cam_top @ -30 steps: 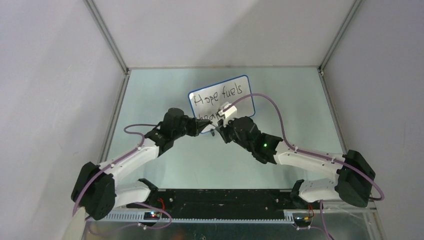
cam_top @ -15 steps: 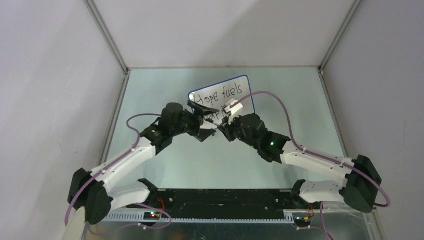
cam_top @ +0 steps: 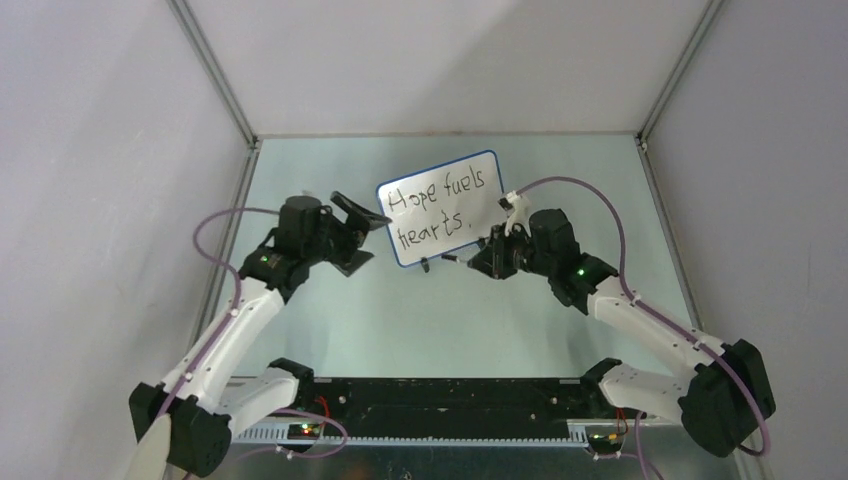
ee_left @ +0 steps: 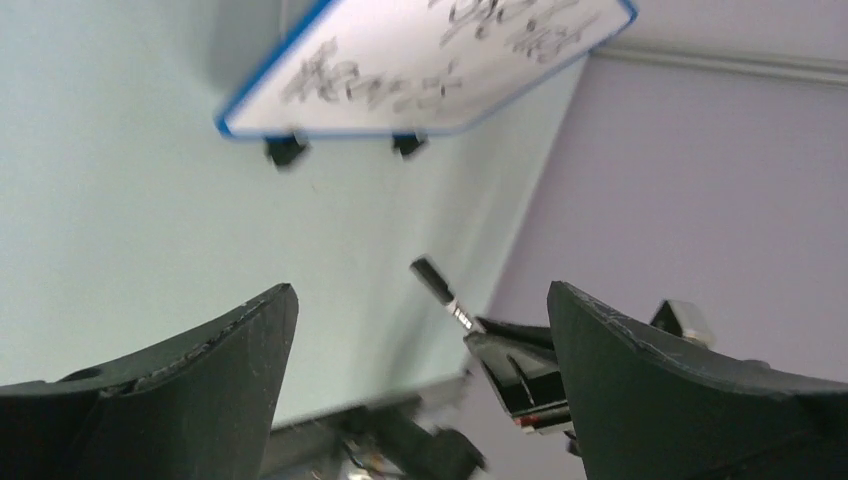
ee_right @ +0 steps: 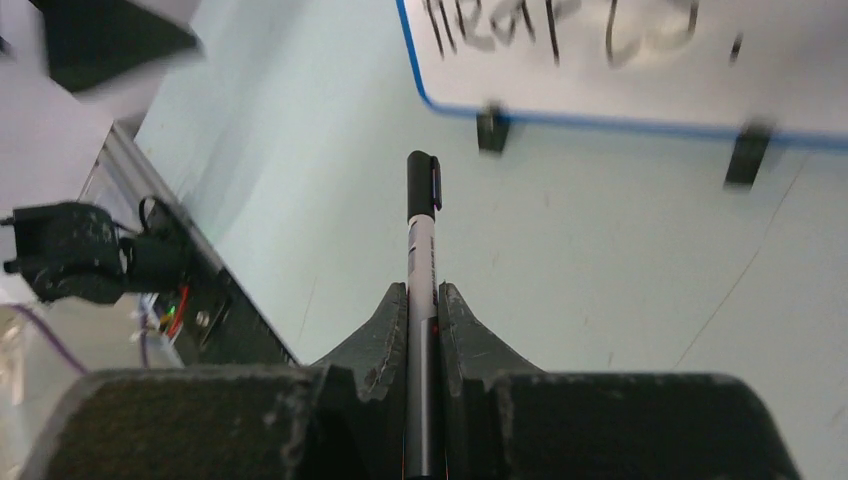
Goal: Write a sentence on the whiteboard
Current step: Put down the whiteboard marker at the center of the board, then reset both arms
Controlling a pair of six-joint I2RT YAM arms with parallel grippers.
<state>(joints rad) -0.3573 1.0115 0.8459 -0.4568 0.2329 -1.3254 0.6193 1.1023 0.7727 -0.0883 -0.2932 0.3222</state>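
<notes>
The whiteboard (cam_top: 440, 205) stands tilted at mid-table on two black clip feet, blue-framed. On it is the sentence (cam_top: 437, 208) "Hope fuels hearts." in two lines. My right gripper (cam_top: 478, 263) is shut on a slim black-and-white marker (ee_right: 420, 240) just right of the board's lower edge. The marker's black end points at the board's lower rim (ee_right: 600, 122) and stays short of it, below the sentence (ee_right: 560, 25). My left gripper (cam_top: 368, 243) stands wide open left of the board with nothing between its fingers. In the left wrist view the whiteboard (ee_left: 420, 60) shows above the open left gripper (ee_left: 422, 290), with the marker (ee_left: 440, 285) beyond.
Grey enclosure walls and metal frame posts (cam_top: 215, 75) close in the pale green table on three sides. A black rail (cam_top: 440, 395) with wiring runs along the near edge between the arm bases. Purple cables loop off both arms.
My left gripper has opened wide and drawn back to the left, away from the right gripper. The right arm has swung right with the marker, uncovering the second line of writing.
</notes>
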